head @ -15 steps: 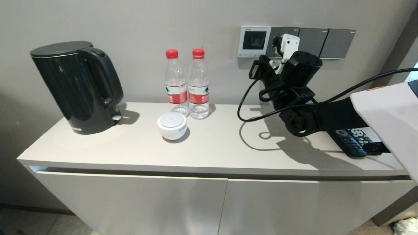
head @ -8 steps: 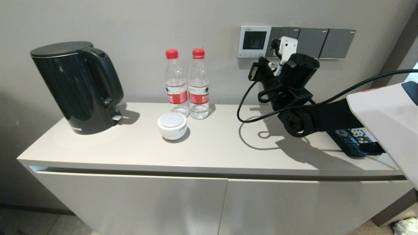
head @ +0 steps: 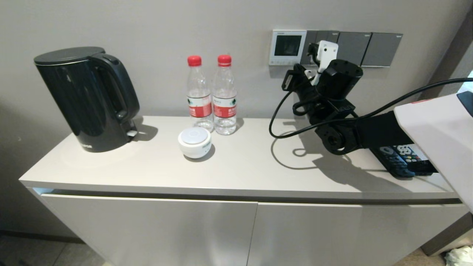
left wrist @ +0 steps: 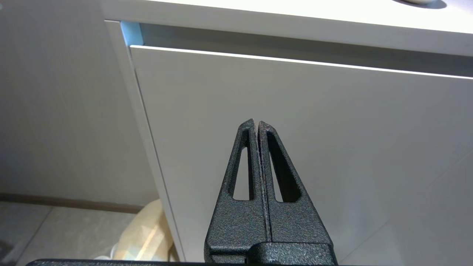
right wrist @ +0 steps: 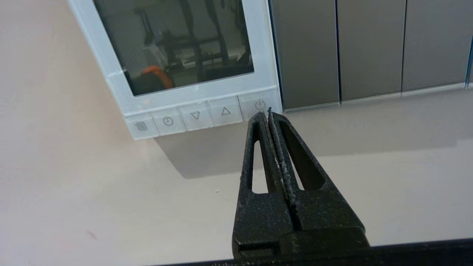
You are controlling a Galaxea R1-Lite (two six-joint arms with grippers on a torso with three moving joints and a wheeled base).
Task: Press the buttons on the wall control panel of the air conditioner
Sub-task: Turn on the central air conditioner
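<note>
The air conditioner's wall control panel (head: 288, 47) is a small white-framed thermostat on the wall, its screen dark in the right wrist view (right wrist: 177, 40). The buttons (right wrist: 199, 116) run as a row of pale keys along its lower edge. My right arm (head: 340, 85) reaches up to the wall just right of the panel. My right gripper (right wrist: 266, 112) is shut, with its tip at the lower edge of the power key (right wrist: 259, 104), the one nearest the dark switch plates; I cannot tell whether it touches. My left gripper (left wrist: 256, 123) is shut and empty, low in front of the cabinet door.
Dark grey switch plates (head: 366, 48) adjoin the panel on the right. On the cabinet top (head: 240, 166) stand a black kettle (head: 87, 98), two water bottles (head: 212, 96), a white round device (head: 194, 142) and remote controls (head: 401, 159). A black cable (head: 281, 118) hangs from my right wrist.
My right wrist has dipped slightly down and to the left, then eased back a little. Nothing else has moved.
</note>
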